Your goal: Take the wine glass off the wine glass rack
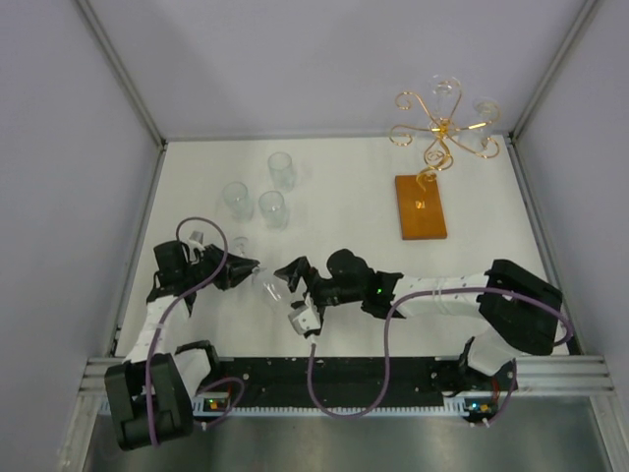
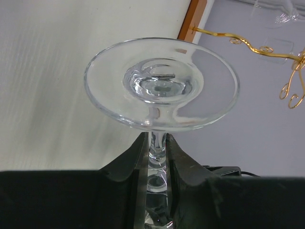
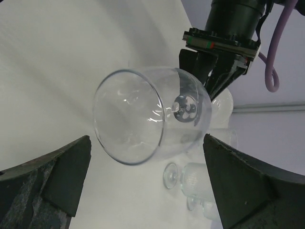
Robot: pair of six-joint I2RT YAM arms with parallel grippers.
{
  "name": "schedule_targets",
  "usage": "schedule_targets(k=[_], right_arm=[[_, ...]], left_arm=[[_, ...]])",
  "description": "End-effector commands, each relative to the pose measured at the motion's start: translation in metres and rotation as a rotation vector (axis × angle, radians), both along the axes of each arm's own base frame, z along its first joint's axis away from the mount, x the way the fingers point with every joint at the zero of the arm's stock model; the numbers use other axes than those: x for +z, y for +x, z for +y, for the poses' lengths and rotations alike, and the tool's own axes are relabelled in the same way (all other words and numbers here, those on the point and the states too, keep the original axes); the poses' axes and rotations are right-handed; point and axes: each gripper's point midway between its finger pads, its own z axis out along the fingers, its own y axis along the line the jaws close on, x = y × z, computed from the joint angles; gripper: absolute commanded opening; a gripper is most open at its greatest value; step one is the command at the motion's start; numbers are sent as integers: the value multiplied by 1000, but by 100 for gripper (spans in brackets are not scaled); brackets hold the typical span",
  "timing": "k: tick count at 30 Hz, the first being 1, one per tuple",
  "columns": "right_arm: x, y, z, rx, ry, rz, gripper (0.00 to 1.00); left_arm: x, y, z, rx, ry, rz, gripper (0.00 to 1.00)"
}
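Lying sideways in midair near the arm bases, wine glass (image 1: 267, 280) is well apart from wine glass rack (image 1: 444, 126). Left gripper (image 2: 157, 143) clamps its stem just below the foot. Risk: thin stem could twist or slip in that pinch, or the bowl bumps right gripper (image 3: 147, 143), fingers spread wide, facing the bowl's mouth, holding nothing. Both arms reach low and inward, facing each other.

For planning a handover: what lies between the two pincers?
The wine glass, stem in the left pincer, bowl facing the open right pincer; top view shows it.
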Motion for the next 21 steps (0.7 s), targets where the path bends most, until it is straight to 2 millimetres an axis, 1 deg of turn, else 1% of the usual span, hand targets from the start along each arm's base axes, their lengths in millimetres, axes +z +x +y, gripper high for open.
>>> schedule_targets(k=[1, 5, 10, 13, 15, 17, 20, 21], right_arm=[[21, -10, 27, 80, 75, -40, 99], [22, -11, 41, 97, 91, -62, 99], [36, -7, 61, 99, 146, -112, 99], [36, -5, 68, 111, 142, -128, 98], [38, -5, 69, 115, 148, -138, 96], [43, -4, 69, 111, 160, -150, 91], [51, -2, 69, 91, 164, -135, 76], [50, -1, 69, 86, 152, -125, 72]], left_arm=[[16, 6, -2, 6, -71, -5, 0], [13, 4, -2, 11, -89, 40, 0], [10, 2, -3, 16, -99, 73, 0], [11, 4, -3, 17, -102, 78, 0], [11, 4, -3, 17, -104, 81, 0], [9, 4, -3, 18, -103, 92, 0], [6, 3, -2, 22, -96, 108, 0], [4, 3, -2, 24, -92, 114, 11]])
